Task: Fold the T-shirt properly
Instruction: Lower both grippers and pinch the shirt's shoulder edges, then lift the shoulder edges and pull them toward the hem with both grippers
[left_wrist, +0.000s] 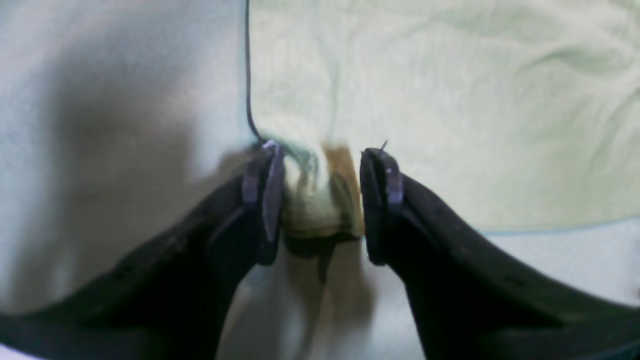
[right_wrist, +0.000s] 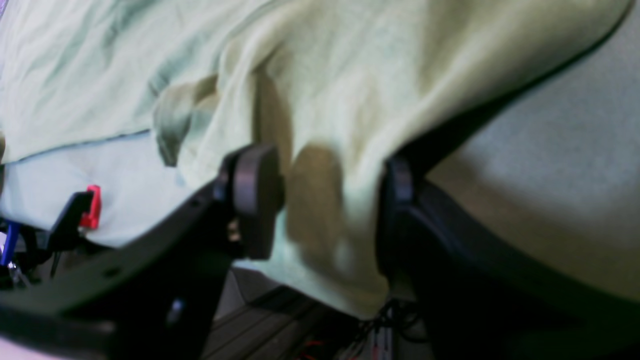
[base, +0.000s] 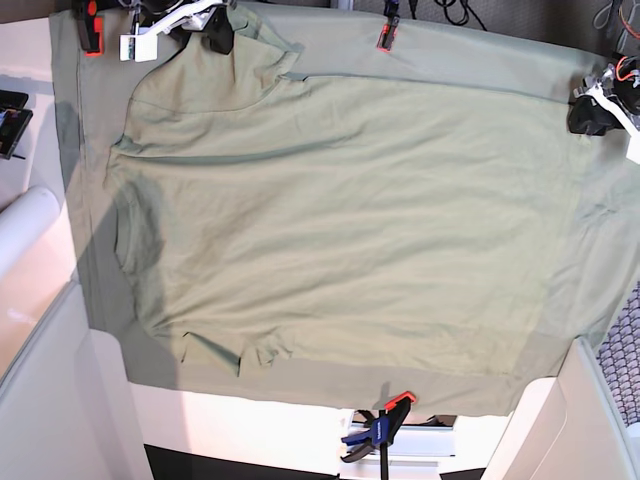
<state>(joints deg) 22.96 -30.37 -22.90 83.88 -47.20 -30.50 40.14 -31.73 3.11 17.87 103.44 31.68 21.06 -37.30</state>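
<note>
Base view, near edge, 6 o'clock: a clamp (base: 383, 428) with blue and orange handles grips the edge of the cloth (base: 330, 375), which covers the table (base: 250, 415). The T-shirt (base: 350, 220) lies spread on the cloth, mostly flat, and fills the middle of the view. A small fold of fabric is turned up at 7 o'clock, on its near edge. A sleeve is lifted at 11 o'clock.

Far edge, 12 o'clock: an orange clip (base: 385, 38) holds the cloth.

Right gripper (base: 205, 25) at 11 o'clock. Right wrist view: right gripper (right_wrist: 330, 205) has its pads either side of a raised bunch of T-shirt (right_wrist: 350, 90); the fabric fills the gap, so it is pinching the shirt.

Left gripper (base: 600, 105) at 2 o'clock, at the shirt's edge. Left wrist view: left gripper (left_wrist: 320, 200) pinches a gathered corner of T-shirt (left_wrist: 450, 100), fabric bunched between both pads, with the cloth (left_wrist: 100, 100) beside it.
</note>
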